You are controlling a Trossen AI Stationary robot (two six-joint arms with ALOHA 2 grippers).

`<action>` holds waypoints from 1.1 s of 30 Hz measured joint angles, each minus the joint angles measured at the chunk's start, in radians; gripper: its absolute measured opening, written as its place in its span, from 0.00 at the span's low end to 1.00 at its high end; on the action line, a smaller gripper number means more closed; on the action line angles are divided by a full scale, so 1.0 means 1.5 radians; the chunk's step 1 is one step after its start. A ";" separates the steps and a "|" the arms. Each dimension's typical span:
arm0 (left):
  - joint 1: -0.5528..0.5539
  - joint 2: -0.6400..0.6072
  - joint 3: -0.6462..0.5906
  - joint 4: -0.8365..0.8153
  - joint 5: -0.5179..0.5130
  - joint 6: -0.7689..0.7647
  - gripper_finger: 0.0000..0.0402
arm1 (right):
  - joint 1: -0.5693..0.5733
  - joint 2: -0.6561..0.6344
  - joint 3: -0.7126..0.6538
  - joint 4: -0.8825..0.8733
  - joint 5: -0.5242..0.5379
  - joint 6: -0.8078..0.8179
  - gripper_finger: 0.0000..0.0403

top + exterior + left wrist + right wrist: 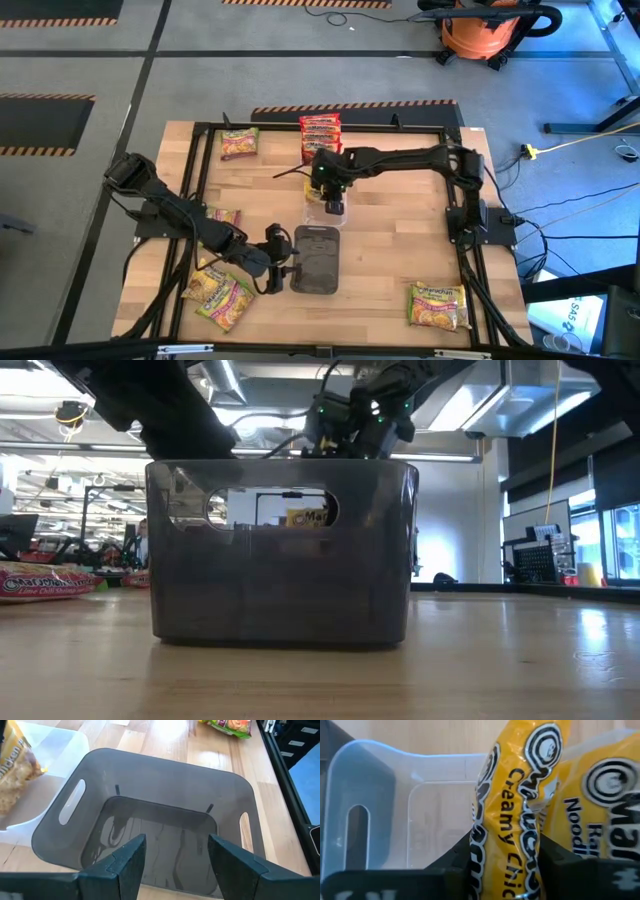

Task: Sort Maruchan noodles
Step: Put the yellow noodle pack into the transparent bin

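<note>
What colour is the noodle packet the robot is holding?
Yellow, with black writing. The right gripper pinches the noodle packet over the clear bin; the right wrist view shows it best.

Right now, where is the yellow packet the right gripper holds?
Yellow packet hangs in the right gripper above the clear bin, mid-table, just behind the dark bin.

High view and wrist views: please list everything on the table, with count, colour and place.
dark bin: one, smoky grey, table middle, empty
clear bin: one, transparent, beside the dark bin
red packets: stack, count unclear, top edge of the high view
green-and-pink packet: one, left of the red packets
mixed packets: several, lower left
yellow packets: about two, lower right
held packet: one, yellow, over the clear bin
left fingers: open, above the dark bin
right fingers: gripping the held packet
</note>
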 joint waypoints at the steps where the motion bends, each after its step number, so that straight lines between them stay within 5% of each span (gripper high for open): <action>1: 0.000 0.000 0.000 0.000 0.000 0.000 0.52 | 0.000 0.002 0.000 0.000 0.006 0.000 0.27; 18: 0.000 0.000 0.000 0.002 0.002 0.006 0.52 | 0.000 -0.009 0.000 0.011 0.035 0.004 0.61; 23: 0.000 0.001 0.000 0.002 0.003 0.006 0.52 | 0.000 -0.035 0.000 0.011 0.038 0.005 0.64; 28: 0.000 0.001 0.000 0.003 0.014 0.006 0.52 | 0.000 -0.044 0.001 0.011 0.134 -0.008 0.63; 33: 0.000 0.001 0.000 0.003 0.018 0.006 0.52 | 0.000 -0.041 0.001 0.018 0.157 -0.021 0.63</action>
